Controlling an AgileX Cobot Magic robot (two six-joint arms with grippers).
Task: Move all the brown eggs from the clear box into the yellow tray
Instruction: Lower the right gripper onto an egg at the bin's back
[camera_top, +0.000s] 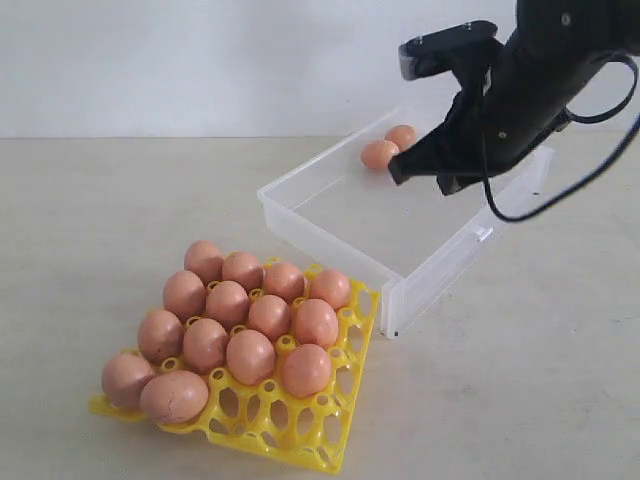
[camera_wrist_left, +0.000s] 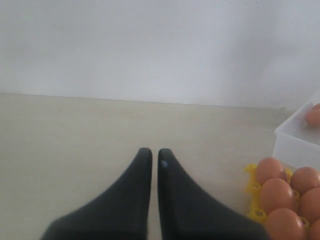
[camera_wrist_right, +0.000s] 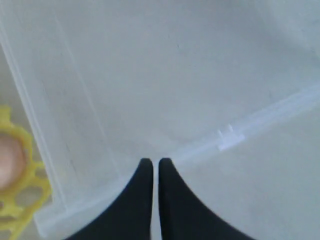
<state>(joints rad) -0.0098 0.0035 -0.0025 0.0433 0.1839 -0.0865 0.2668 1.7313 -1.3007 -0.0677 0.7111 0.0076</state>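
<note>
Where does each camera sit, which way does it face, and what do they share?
Exterior view: off the arms, low, facing the bright yellow plastic egg tray of brown eggs, clear plastic box behind; the shut right gripper hangs over the box.
Left wrist view: on the left arm, looking along the shut left gripper across table to a white wall.
Right wrist view: on the right arm, looking down into the box past that gripper.
Shared: all three show tray and box.
</note>
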